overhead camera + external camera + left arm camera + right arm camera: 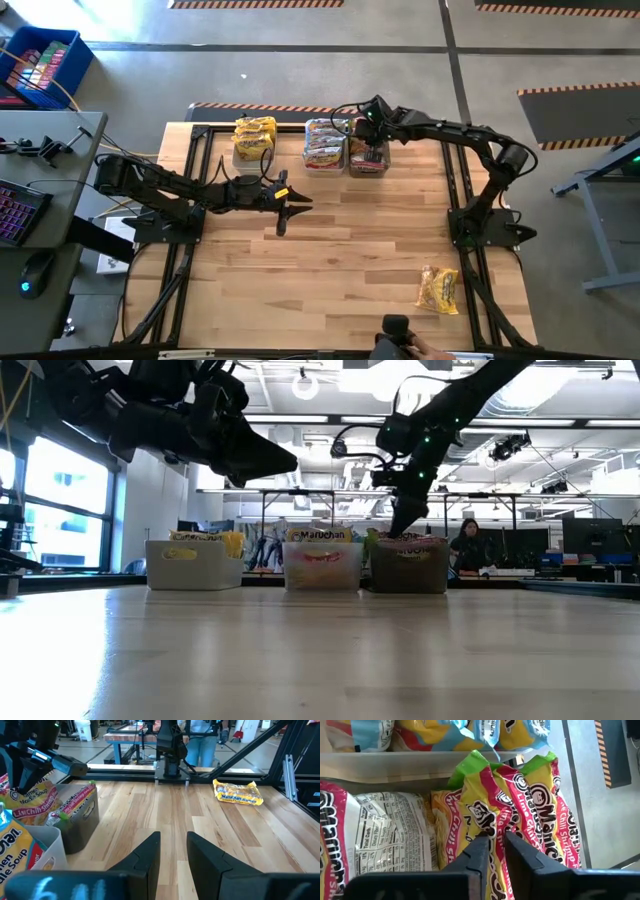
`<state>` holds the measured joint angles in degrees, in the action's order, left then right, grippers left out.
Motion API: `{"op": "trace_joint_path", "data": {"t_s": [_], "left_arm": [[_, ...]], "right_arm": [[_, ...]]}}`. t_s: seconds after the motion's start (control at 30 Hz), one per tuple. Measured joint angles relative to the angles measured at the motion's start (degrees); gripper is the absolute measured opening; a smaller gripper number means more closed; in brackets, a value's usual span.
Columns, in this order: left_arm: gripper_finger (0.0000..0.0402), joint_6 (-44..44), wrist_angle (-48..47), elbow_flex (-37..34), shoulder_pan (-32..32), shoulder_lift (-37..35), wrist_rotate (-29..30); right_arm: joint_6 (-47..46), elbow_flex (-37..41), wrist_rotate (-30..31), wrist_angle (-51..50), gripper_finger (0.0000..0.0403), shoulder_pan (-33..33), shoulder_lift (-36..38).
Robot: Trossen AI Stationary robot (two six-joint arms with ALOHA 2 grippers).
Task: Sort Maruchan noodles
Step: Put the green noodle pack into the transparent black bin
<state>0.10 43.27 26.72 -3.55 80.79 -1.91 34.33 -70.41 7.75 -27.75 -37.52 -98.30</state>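
- Your noodle packets are crinkly plastic, mostly yellow with pink-red print and green tops; the ones in front of the right wrist camera read lime chili shrimp.
- Most sit in three bins along the far edge of the desk (330,240): a pale bin (254,140) with yellow packets, a clear middle bin (325,146), and a dark bin (369,155).
- One yellow packet (439,289) lies alone, flat on the desk near your right arm's base.
- Your right gripper (493,836) is down in the dark bin, its fingers nearly together and opening over a standing lime chili packet (530,815).
- Your left gripper (173,838) hovers over the middle of the desk, fingers partly apart with bare wood between them, holding nothing.
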Motion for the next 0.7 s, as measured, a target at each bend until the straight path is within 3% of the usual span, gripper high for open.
{"op": "trace_joint_path", "data": {"t_s": [0.4, 0.7], "left_arm": [[0.0087, 0.02, -0.02, 0.0, 0.02, -0.02, 0.0], [0.0087, 0.03, -0.04, 0.0, 0.01, -0.01, 0.0]], "right_arm": [[-1.33, 0.0, 2.29, 1.68, 0.011, 0.09, 0.05], [-0.87, -3.19, 6.26, -2.79, 0.0117, 1.82, 0.17]]}}
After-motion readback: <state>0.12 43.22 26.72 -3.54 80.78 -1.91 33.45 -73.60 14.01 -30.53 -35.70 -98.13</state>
